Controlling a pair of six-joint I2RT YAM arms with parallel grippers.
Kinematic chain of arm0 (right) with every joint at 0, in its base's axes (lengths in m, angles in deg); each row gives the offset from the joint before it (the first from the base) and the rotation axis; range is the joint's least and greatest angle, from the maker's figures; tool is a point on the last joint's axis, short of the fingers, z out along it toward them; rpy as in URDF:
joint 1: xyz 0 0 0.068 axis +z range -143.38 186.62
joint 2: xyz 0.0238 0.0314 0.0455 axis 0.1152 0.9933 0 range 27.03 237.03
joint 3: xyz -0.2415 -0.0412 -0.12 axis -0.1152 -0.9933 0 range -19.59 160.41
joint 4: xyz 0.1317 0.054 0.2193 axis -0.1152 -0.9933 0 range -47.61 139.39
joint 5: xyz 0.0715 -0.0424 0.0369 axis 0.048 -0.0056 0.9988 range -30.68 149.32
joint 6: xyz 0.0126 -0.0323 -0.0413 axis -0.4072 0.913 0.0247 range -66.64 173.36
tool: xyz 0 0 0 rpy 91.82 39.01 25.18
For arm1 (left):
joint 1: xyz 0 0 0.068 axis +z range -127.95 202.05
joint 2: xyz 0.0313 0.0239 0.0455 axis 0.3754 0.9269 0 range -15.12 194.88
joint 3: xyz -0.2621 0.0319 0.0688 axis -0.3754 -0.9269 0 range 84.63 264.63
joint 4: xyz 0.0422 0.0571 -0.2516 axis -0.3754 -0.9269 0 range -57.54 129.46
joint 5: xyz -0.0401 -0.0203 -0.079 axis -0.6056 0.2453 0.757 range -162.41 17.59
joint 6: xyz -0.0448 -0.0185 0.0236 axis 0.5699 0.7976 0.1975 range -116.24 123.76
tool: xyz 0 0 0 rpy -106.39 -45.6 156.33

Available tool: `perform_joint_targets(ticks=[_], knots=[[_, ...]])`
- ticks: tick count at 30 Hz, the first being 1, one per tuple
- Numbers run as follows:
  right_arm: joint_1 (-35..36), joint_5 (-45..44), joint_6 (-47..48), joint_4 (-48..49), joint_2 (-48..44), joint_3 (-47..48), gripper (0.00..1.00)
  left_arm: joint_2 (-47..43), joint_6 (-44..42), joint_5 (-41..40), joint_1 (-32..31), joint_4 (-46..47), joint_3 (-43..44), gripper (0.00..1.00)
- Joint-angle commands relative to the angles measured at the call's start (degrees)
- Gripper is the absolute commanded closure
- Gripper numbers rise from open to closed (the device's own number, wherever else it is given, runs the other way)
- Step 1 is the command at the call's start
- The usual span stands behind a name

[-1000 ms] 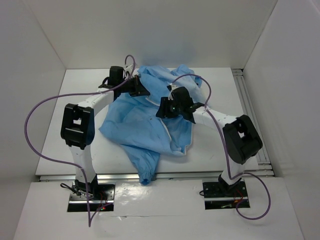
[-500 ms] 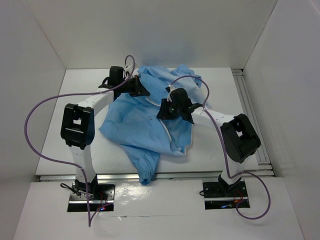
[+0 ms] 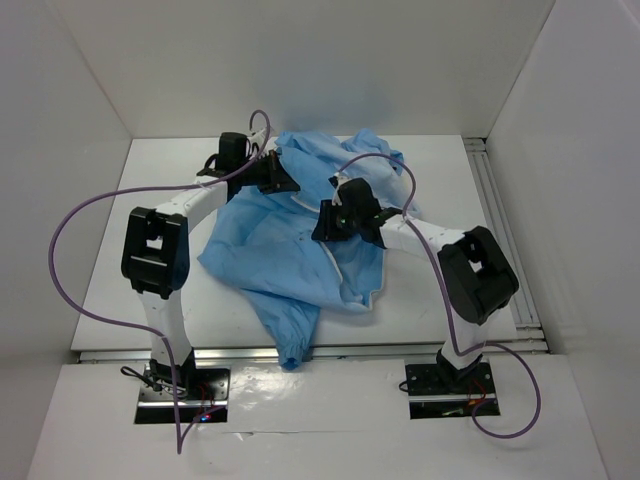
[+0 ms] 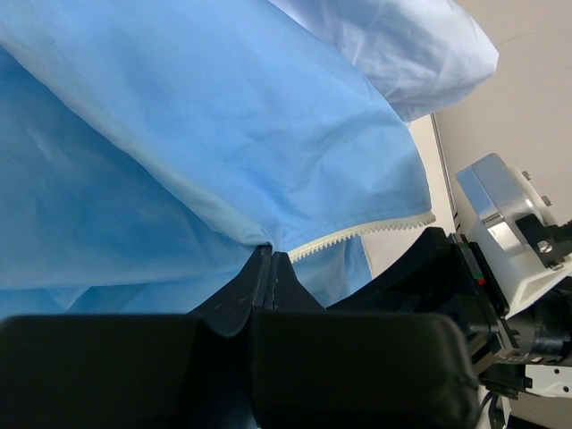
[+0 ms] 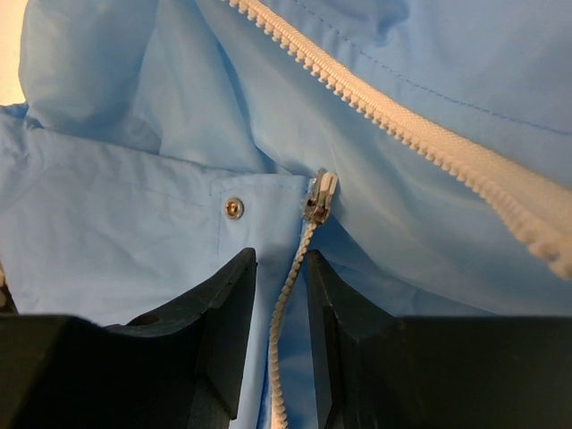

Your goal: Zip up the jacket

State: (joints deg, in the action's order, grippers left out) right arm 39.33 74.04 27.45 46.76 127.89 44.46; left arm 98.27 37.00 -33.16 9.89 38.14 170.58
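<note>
The sky-blue jacket (image 3: 280,250) lies crumpled in the middle of the white table, one sleeve hanging over the near edge. My left gripper (image 3: 287,184) is at its upper left, shut on a fold of the jacket (image 4: 223,116) right beside the white zipper edging (image 4: 366,234). My right gripper (image 3: 326,222) is over the jacket's middle. Its jaws (image 5: 281,259) are a little open, and an open zipper edge runs between them without being clamped. The metal zipper slider (image 5: 320,197) sits just beyond the fingertips, with an open toothed edge (image 5: 402,125) running up to the right.
A metal snap button (image 5: 233,207) is left of the slider. White walls enclose the table; a rail (image 3: 500,230) runs along its right side. Purple cables (image 3: 70,260) loop from both arms. The right arm's body (image 4: 500,223) shows in the left wrist view.
The right arm has shifted slightly lower, closer to the jacket's middle. The left arm and the jacket have not visibly moved.
</note>
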Motion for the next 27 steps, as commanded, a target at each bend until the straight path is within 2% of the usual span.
perform_joint_targets(ticks=[1, 9, 14, 15, 20, 27], knots=[[0.5, -1.0, 0.0, 0.1, 0.7, -0.3, 0.63, -0.6, 0.1, 1.1, 0.1, 2.3, 1.6, 1.0], [0.5, -3.5, 0.0, -0.2, 0.7, -1.5, 0.68, -0.6, 0.1, 1.1, 0.1, 2.3, 1.6, 1.0], [0.5, -1.8, 0.0, 1.5, -1.4, -2.0, 0.98, -0.6, 0.1, 1.1, 0.1, 2.3, 1.6, 1.0], [0.5, -0.1, 0.0, 2.4, -1.5, -2.0, 1.0, -0.6, 0.1, 1.1, 0.1, 2.3, 1.6, 1.0], [0.5, 5.7, 5.0, 7.4, -5.0, -3.2, 1.0, -0.6, -1.9, 6.6, 0.1, 1.8, 2.5, 1.0], [0.5, 16.2, 7.7, 12.9, -4.4, -3.2, 1.0, -1.7, -2.6, 12.5, 0.1, 5.7, 0.8, 1.0]])
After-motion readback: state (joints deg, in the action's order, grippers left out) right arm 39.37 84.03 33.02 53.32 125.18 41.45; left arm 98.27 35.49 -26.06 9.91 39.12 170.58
